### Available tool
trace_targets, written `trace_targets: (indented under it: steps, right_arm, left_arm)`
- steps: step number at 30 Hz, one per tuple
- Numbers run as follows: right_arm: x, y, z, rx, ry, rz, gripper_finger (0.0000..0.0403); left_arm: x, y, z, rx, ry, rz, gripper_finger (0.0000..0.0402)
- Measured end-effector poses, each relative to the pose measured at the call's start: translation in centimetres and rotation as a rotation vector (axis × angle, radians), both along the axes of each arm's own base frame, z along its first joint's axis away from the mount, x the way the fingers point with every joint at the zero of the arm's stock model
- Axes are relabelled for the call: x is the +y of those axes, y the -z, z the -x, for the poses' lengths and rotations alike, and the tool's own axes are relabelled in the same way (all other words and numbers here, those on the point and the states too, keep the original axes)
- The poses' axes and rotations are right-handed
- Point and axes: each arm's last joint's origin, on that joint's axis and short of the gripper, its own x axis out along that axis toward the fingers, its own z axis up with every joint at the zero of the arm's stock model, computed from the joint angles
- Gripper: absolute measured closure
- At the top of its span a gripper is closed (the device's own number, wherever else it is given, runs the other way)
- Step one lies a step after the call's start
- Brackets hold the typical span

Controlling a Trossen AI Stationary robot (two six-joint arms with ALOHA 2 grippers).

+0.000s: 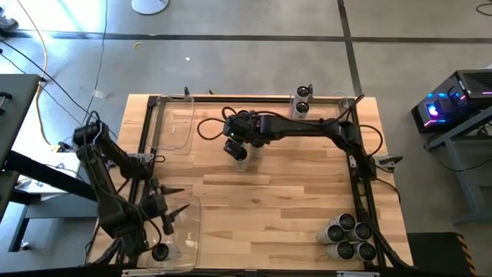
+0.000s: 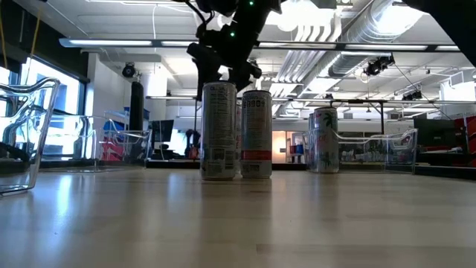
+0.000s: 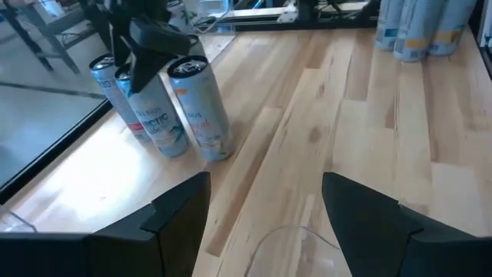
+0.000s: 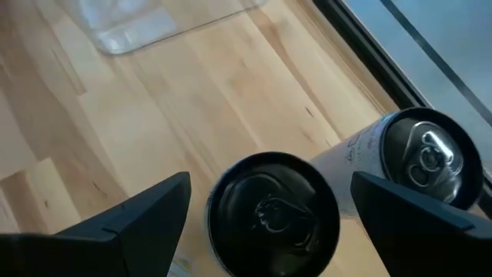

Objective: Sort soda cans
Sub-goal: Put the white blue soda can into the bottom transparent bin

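A dark-topped soda can [image 4: 273, 219] stands upright mid-table beside a white one with a dark top [image 4: 427, 158] too; both show in the low view [image 2: 219, 130] [image 2: 256, 134]. My right gripper [image 4: 269, 208] hovers open just above them [image 1: 237, 148], one finger on either side of the first can without touching it. My left gripper [image 3: 265, 211] is open and holds nothing, above the clear bin [image 1: 184, 231] at the near left corner. One can [image 1: 160, 251] stands in that bin.
A second clear bin [image 1: 173, 123] sits at the far left. Two cans [image 1: 302, 100] stand at the far edge, and a cluster of several cans [image 1: 350, 238] at the near right corner. Bare wood lies across the table's middle.
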Motion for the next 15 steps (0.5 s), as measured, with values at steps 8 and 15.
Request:
trace_targets:
  steps: [8,15]
  right_arm:
    - [0.1,0.2,0.3,0.021,0.007,-0.037,0.0048]
    - [0.1,1.6,0.3,0.022,-0.006,-0.058,0.0056]
  left_arm:
    - [-0.6,0.7,-0.3,0.018,0.013,-0.038,0.0159]
    - [-0.7,0.8,-0.3,0.018,0.013,-0.038,0.0159]
